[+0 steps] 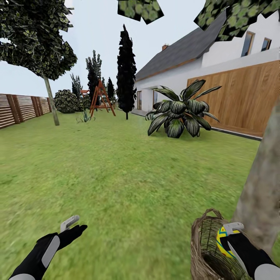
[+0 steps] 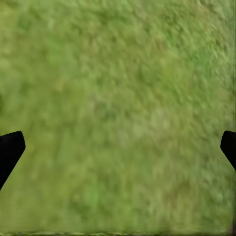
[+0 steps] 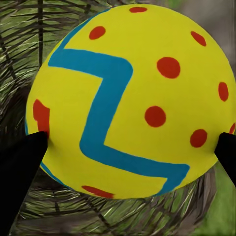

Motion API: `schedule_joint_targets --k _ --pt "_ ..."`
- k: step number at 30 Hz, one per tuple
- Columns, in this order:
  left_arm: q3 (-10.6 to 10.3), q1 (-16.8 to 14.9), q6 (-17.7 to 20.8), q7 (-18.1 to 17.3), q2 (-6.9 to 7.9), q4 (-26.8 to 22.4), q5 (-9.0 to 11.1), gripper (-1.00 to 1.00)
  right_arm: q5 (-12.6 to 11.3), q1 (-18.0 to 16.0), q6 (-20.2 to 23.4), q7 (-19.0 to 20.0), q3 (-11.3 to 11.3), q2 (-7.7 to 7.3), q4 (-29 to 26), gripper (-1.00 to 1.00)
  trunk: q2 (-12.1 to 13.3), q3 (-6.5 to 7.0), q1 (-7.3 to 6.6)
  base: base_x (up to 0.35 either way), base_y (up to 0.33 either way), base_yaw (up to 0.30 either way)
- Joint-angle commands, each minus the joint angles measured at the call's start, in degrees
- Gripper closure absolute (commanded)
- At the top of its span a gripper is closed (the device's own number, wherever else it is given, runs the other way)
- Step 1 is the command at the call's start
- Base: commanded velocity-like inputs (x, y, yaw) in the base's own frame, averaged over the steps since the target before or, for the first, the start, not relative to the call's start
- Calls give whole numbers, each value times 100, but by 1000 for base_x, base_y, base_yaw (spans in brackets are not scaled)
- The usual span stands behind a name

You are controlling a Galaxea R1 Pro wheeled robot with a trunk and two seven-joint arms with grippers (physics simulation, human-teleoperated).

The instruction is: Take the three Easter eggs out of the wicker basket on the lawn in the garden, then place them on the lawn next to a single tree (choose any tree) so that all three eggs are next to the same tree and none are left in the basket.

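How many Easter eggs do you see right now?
1. A yellow egg with a blue zigzag and red dots sits between the right tool's fingers, over the wicker basket beside the tree trunk. Others may lie hidden inside the basket.

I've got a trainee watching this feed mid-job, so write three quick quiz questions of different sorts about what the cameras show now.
1. True or false: the right claw is shut on a yellow egg with a blue zigzag and red dots.
2. Multiple choice: what lies under the open left claw? A) dark paving B) the green grass lawn C) a wooden bench
3. Fill in: the round brown woven wicker basket sits right beside a thick grey-brown ____.

Key: 1 true; 2 B; 3 tree trunk.
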Motion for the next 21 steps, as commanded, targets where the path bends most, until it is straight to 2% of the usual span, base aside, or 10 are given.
schedule_joint_targets --k 1,7,21 --pt "22 -3 39 -19 -8 -4 14 -100 49 -1 40 2 17 -1 -9 100 38 12 -27 -192 0 0" --pt "22 -3 38 -19 -18 -5 14 -100 49 -1 40 -5 9 86 -8 100 279 120 -158 -25 0 0" --pt "22 -3 40 -19 -18 -4 14 -100 49 -1 32 -5 17 94 87 100 841 371 -466 0 0 0"
